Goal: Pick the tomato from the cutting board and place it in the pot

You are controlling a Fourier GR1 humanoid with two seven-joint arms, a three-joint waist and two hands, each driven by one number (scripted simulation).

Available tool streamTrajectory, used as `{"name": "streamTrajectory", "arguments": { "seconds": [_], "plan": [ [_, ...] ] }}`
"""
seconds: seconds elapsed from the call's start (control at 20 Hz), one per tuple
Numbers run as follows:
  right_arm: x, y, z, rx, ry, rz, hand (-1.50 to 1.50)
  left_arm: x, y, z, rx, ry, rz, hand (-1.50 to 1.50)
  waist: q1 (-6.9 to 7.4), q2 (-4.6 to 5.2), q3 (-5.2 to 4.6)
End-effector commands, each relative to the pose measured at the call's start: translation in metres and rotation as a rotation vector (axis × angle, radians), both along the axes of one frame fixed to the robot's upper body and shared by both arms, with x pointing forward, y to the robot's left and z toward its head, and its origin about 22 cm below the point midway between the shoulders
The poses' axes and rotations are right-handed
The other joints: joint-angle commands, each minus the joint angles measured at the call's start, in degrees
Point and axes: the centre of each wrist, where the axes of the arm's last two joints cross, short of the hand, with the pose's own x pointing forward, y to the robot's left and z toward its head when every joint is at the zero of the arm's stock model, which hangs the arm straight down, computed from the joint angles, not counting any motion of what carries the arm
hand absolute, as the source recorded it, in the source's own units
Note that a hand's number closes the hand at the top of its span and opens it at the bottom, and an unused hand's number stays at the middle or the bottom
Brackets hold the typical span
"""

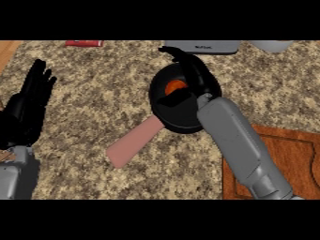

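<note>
The tomato [175, 86] sits inside the pot [163, 115], off the cutting board [294, 159] at near right. The right hand [190, 75] hangs over it; I cannot tell its fingers. Left hand [31, 101] rests spread at left; only withdrawal seems left.

Light falls evenly and softly over the speckled beige-and-brown granite counter [93, 117], moderately bright, with no single source evident. Shadows are faint; nothing casts a hard edge on the stone. The round black pot [163, 115] reads as a dark mass, its inside nearly without detail beyond an orange patch. The grey right forearm [235, 140] carries a pale sheen along its upper face. The reddish-brown wooden cutting board [294, 159] shows no glare. Straight edges show no bending toward the borders.
</note>
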Motion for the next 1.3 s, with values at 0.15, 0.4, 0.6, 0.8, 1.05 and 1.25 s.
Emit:
{"name": "streamTrajectory", "arguments": {
  "seconds": [0.15,0.4,0.6,0.8,1.05,1.25],
  "plan": [
    [0.019,-0.03,0.017,0.347,0.009,0.023,-1.5,-0.003,0.007,-0.003,-0.001,0.017,0.018,0.0,-1.32,-0.3,-0.03],
    [0.032,-0.072,0.042,0.448,0.023,0.007,-1.5,-0.003,0.009,0.002,-0.004,0.005,0.036,0.0,-1.8,-0.52,-0.04],
    [0.029,-0.124,0.028,0.482,0.041,0.016,-1.5,-0.003,0.004,-0.01,0.006,-0.01,0.058,0.0,-1.96,-0.45,-0.04],
    [0.032,-0.163,0.037,0.481,0.033,0.014,-1.5,-0.006,-0.002,-0.013,0.006,0.013,0.023,0.0,-1.71,-0.42,-0.04],
    [0.027,-0.216,0.037,0.464,0.064,0.026,-1.5,-0.003,0.019,-0.017,0.002,0.0,0.037,0.0,-1.66,-0.31,-0.05],
    [0.021,-0.242,0.036,0.451,0.049,0.04,-1.5,-0.025,0.01,-0.002,-0.002,0.0,0.023,0.0,-1.3,-0.46,-0.03]
  ]
}}
